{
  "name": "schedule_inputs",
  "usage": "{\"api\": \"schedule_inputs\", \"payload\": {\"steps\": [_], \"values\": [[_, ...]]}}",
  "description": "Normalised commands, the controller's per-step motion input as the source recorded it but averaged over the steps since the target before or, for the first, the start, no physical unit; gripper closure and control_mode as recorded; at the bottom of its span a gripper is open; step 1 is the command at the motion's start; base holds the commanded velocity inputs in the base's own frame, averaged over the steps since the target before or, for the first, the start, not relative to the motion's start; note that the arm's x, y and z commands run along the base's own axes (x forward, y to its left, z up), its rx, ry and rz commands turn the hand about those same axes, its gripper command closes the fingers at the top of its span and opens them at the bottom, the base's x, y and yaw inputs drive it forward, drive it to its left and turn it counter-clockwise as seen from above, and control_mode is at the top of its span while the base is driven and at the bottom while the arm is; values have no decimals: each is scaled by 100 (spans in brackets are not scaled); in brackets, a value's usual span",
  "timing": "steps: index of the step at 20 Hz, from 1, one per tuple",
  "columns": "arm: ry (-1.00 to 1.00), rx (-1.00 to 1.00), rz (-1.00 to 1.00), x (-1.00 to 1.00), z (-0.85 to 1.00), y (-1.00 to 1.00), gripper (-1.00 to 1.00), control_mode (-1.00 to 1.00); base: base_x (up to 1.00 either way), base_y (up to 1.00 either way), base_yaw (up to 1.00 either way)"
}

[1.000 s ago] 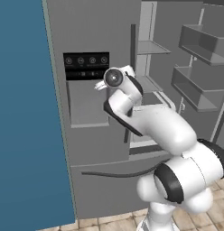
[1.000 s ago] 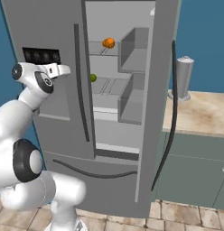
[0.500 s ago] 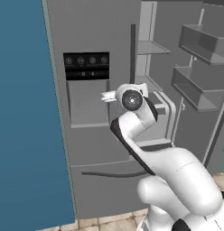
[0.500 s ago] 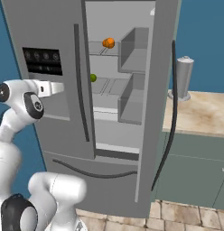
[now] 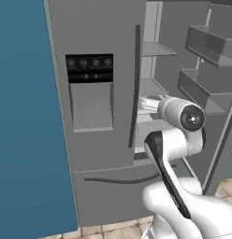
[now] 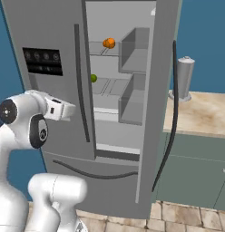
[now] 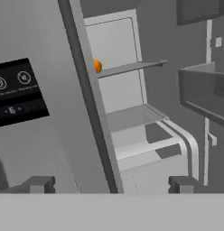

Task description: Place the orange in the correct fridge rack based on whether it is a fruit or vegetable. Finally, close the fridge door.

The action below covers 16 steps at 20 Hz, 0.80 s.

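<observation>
Left base view: the white arm is rising from the lower right, its wrist sitting in front of the open fridge compartment, just right of the closed door with the black control panel (image 5: pixel 89 68) and dispenser recess. The fridge door (image 5: pixel 209 88) is standing open at the right, its inner bins facing the camera.

Right base view: the orange (image 6: pixel 108 43) is resting on the upper fridge shelf (image 6: pixel 103 51), toward its left end, inside the open compartment. A small green ball (image 6: pixel 93 78) is lying on the shelf below, well apart from the orange. The fridge door (image 6: pixel 158 104) is hanging wide open at the right, its long dark handle running down its outer face. A grey cylinder (image 6: pixel 183 78) is standing on the worktop (image 6: pixel 206 113) to the right of the fridge. The arm's hand is pointing right toward the gap beside the closed door.

Hand view: the pincer (image 7: pixel 111 184) is empty, its two dark fingertips (image 7: pixel 39 184) standing well apart at the bottom. The orange (image 7: pixel 97 66) is peeking out from behind the closed door's edge, on the upper shelf, far from the pincer.
</observation>
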Motion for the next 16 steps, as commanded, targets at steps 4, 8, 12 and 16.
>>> {"api": "schedule_inputs", "payload": {"steps": [4,8,12,16], "values": [[0,35,-15,-100,19,-98,-100,-100,0,0,0],[-1,35,-13,-100,6,-100,-100,-100,0,0,0],[0,36,-13,-100,0,-100,-100,-100,0,0,0],[-4,32,-9,-95,0,-100,-100,-100,0,0,0]]}}
